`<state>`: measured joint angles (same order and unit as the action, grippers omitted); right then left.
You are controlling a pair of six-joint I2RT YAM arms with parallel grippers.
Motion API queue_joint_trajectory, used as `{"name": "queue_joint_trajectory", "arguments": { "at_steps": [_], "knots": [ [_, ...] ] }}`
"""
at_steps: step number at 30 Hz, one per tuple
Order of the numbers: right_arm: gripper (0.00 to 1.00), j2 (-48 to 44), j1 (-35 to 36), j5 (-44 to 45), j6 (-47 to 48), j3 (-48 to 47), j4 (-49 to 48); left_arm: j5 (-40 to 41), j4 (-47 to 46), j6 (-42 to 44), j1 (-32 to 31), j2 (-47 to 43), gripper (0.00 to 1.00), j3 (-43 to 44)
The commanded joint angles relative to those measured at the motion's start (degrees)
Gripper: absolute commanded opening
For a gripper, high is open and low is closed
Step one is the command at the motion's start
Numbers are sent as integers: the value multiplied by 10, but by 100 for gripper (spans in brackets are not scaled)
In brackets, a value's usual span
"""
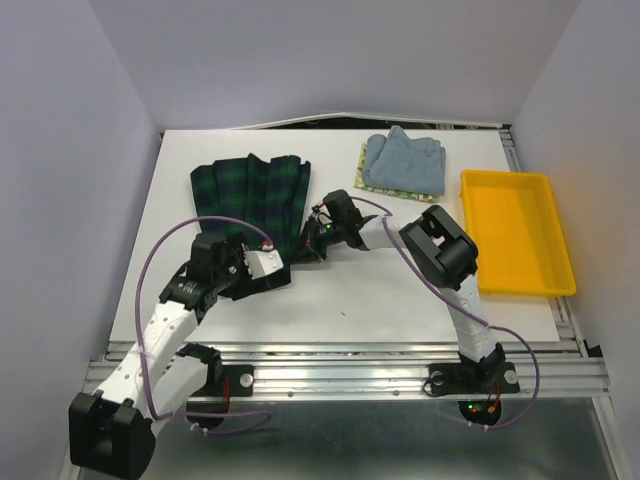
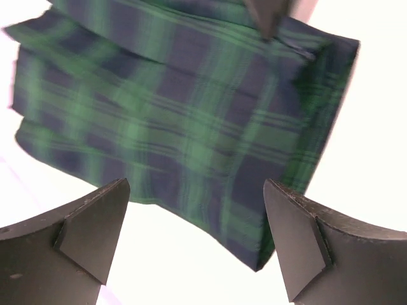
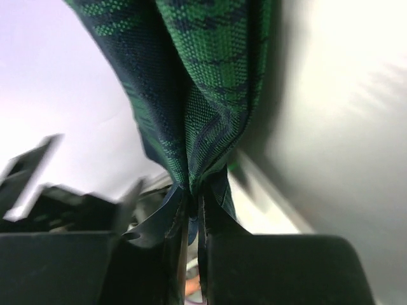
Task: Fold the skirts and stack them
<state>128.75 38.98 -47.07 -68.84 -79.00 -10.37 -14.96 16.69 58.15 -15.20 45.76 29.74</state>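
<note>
Left arm point(image 1: 165, 325): reaching forward.
Left gripper point(image 2: 196, 185): holding its fingers wide apart.
Right arm point(image 1: 455, 270): bending over leftward.
Right gripper point(image 3: 191, 197): pinching the plaid skirt point(image 3: 210, 95) tight.

Bare tabletop point(image 1: 370, 300) is lying open along the near centre. The yellow tray point(image 1: 515, 235) is blocking the right side, the stacked skirts point(image 1: 405, 162) are occupying the far middle, and the plaid skirt point(image 1: 250, 190) is covering the left.
</note>
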Motion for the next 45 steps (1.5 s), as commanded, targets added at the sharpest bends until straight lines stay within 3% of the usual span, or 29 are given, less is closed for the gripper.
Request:
{"name": "queue_joint_trajectory", "arguments": {
  "at_steps": [1,12,17,25,28,34,37,38,39,40,41,42,43,45],
  "knots": [
    [1,-20,-9,-34,-101,-1,-76,-13,13,6,-4,49,99,-15],
    [1,-20,-15,-45,-166,-4,-105,-22,-16,-2,-33,104,99,-49],
    [1,-32,-20,-55,-190,10,-120,34,-86,-35,-42,116,99,-75],
    [1,-40,-20,-70,-221,61,-156,118,-182,-83,-47,130,69,-90],
    [1,-40,-20,-72,-228,64,-163,136,-188,-93,-50,125,53,-83],
    [1,-37,-25,-73,-231,55,-163,129,-173,-91,-51,85,41,-79],
    [1,-37,-30,-76,-218,53,-161,97,-121,-77,-52,63,33,-64],
    [1,-38,-30,-73,-210,52,-159,93,-97,-73,-52,58,24,-61],
    [6,-42,-36,-71,-202,52,-153,87,-84,-65,-52,52,16,-54],
    [21,-44,-36,-69,-182,53,-152,84,-72,-62,-53,50,10,-51],
    [28,-46,-44,-68,-165,53,-150,81,-62,-60,-53,50,3,-48],
    [40,-49,-56,-68,-148,50,-139,81,-44,-60,-54,49,0,-42],
    [63,-56,-63,-70,-113,48,-129,80,-34,-56,-54,49,0,-38],
    [84,-66,-95,-69,-55,33,-62,71,7,-51,-54,48,0,-22]
  ]
}}
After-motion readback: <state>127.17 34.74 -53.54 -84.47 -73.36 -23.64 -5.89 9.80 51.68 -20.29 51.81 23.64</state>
